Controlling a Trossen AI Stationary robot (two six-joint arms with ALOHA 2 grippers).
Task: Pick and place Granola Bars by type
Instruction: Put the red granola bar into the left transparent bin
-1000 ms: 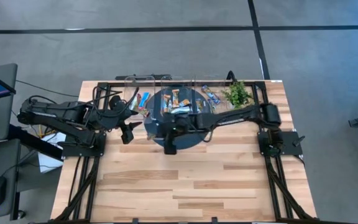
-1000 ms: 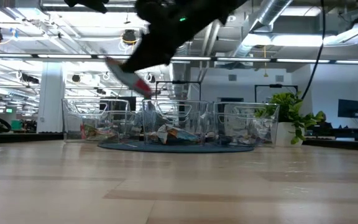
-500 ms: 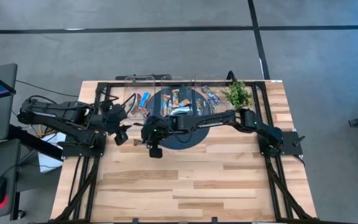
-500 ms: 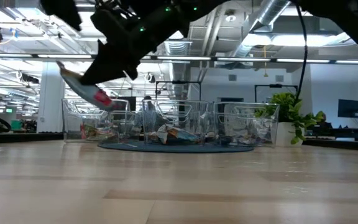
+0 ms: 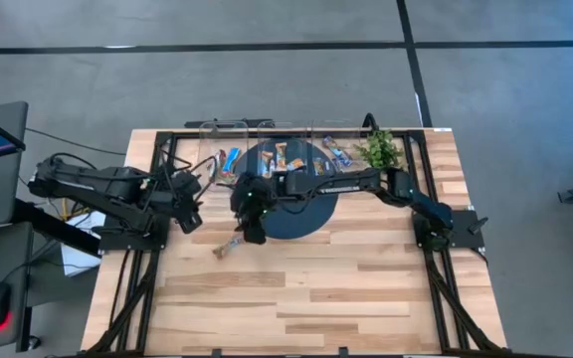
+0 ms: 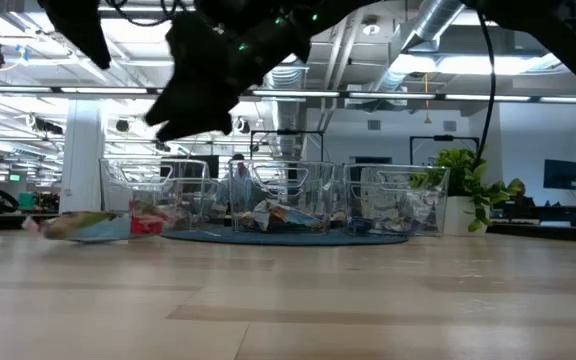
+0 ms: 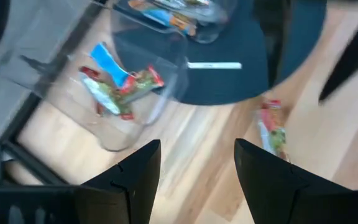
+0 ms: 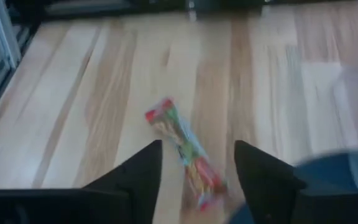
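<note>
A granola bar in a red-and-tan wrapper (image 5: 229,246) lies flat on the wood table, to the near left of the dark blue round plate (image 5: 301,214). It also shows in the right wrist view (image 8: 182,149), the left wrist view (image 7: 272,130) and the low view (image 6: 93,225). My right gripper (image 5: 250,231) hangs open just above and beside it, touching nothing (image 8: 197,146). My left gripper (image 5: 189,211) is open and empty at the table's left (image 7: 197,146). Other bars lie in clear bins (image 5: 225,159) at the far edge.
Three clear bins stand in a row at the far edge (image 6: 288,205), the middle one on the blue plate. A thin white stick (image 7: 213,65) lies on the plate. A small green plant (image 5: 378,149) stands far right. Bare wood lies toward the near edge.
My right gripper has carried the bar from over the plate toward the table's left and near edge. The bar has left the gripper and dropped; it now lies flat on the wood. My left gripper has drawn back a little toward the left edge.
</note>
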